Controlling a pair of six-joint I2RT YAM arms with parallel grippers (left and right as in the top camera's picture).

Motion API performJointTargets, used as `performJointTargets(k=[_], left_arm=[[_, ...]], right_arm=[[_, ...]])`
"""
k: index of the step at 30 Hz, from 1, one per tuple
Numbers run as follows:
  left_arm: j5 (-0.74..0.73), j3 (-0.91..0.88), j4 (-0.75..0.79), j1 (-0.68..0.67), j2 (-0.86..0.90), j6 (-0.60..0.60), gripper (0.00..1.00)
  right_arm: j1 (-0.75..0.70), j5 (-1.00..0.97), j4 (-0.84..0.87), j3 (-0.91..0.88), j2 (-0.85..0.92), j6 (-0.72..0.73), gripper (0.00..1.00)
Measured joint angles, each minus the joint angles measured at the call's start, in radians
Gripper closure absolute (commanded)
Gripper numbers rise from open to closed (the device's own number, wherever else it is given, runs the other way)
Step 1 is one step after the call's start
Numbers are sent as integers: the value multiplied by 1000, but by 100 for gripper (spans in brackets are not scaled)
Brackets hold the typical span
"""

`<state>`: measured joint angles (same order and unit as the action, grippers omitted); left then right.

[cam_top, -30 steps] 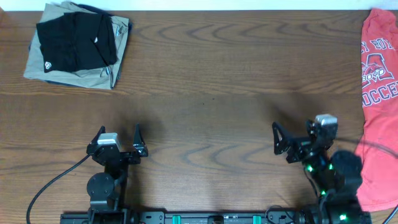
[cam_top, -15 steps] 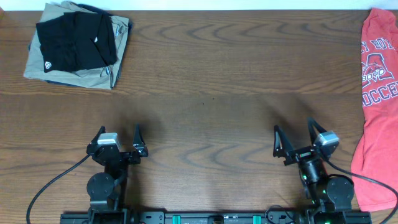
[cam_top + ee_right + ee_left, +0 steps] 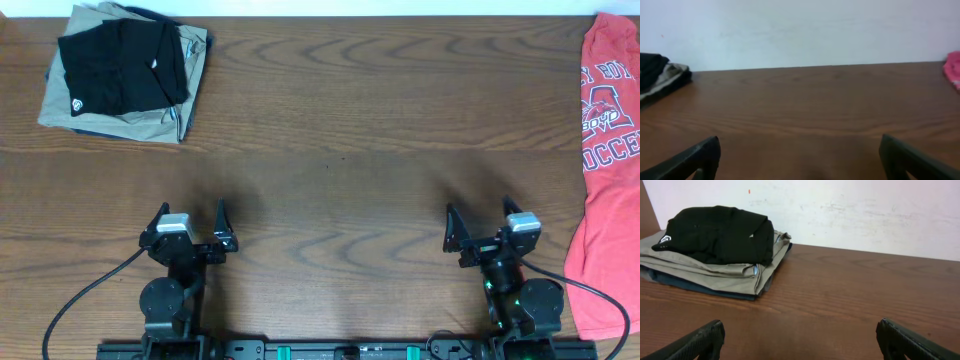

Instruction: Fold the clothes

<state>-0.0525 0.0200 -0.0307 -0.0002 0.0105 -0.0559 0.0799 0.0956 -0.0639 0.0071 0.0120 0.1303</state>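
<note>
Finds black shirt (image 3: 118,72) folded atop a stack (image 3: 62,114) at far left, soft, light and likely best pinched at a hem corner; notes left gripper (image 3: 190,212) and right gripper (image 3: 478,212) near, wide open, empty.

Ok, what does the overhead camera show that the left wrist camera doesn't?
Only the overhead view shows the red shirt at the right edge of the table, and the right gripper, which is open. Only the left wrist view shows the tan garment side-on, its folded edges stacked over a dark blue layer. Both show the black shirt with its white logo lying on top of the tan garment, the table, and the open left gripper.
</note>
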Motion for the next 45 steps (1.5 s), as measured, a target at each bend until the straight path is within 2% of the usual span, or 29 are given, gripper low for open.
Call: performJointTargets(k=[9,36,45], left_arm=[[0,0,0,0,0,0,2],[0,0,0,0,0,0,2],[0,0,0,0,0,0,2]], right_arm=[[0,-7,0,0,0,-45,1],[0,-7,0,0,0,-53,1],[0,-74,-5,0,0,-99,1]])
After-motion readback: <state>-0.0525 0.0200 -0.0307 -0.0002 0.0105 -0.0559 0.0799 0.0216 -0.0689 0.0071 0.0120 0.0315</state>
